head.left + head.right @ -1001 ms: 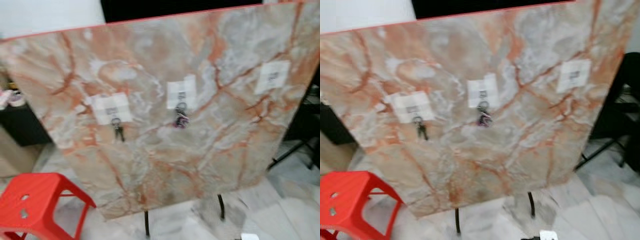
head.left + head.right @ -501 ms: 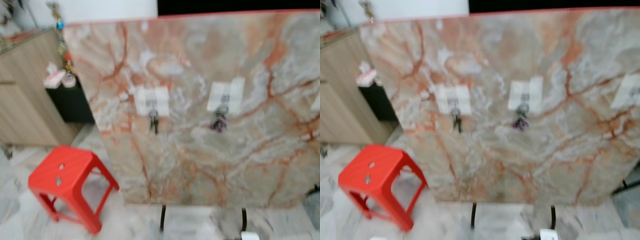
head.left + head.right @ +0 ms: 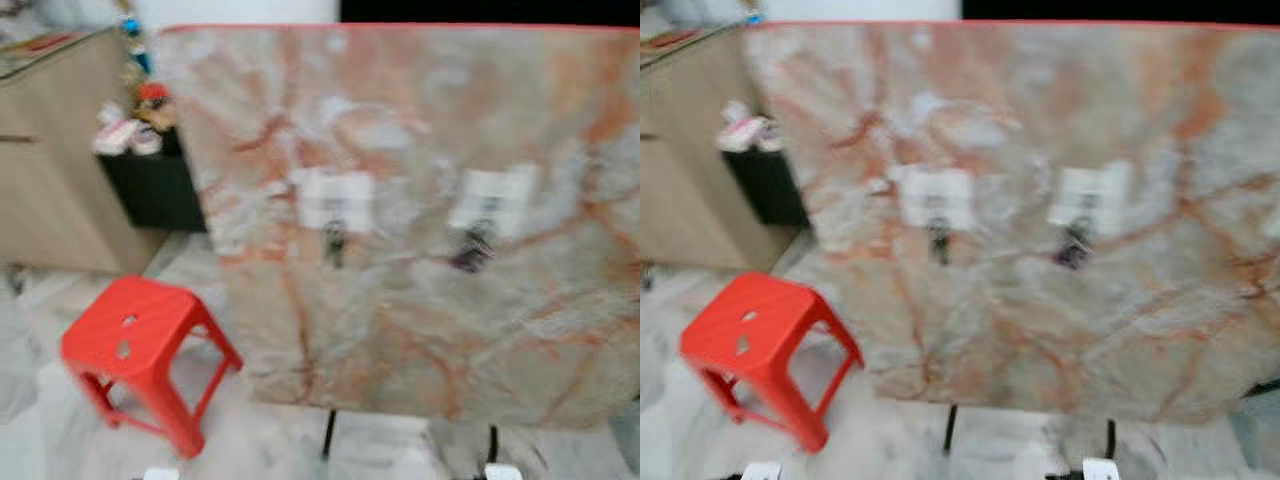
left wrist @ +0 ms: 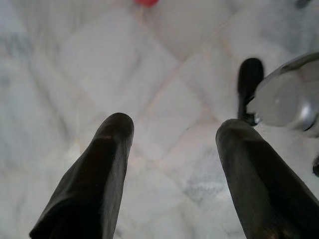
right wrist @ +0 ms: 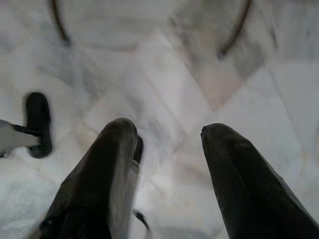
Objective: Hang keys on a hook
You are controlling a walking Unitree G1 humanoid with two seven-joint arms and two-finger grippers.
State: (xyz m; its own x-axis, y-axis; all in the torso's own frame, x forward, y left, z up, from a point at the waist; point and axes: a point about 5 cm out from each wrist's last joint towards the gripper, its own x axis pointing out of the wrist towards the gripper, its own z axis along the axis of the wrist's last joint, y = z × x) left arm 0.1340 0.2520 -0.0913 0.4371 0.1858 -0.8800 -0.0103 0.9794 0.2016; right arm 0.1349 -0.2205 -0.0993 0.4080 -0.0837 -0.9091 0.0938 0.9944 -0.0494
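A blurred marble-patterned board stands upright with three white hook plates, two already bearing keys — a dark bunch and a purplish bunch; any lettering is unreadable. A red stool stands beside it. The wrist views add the pale tiled floor beneath the left gripper and right gripper — both with jaws apart, empty.

Views blurred. Red plastic stool on pale marble-tile floor, low left, just beside the left lower corner of the marble-patterned board. Wooden cabinet at far left. Dark unit between cabinet and board, small pink-white items on top, indistinct.
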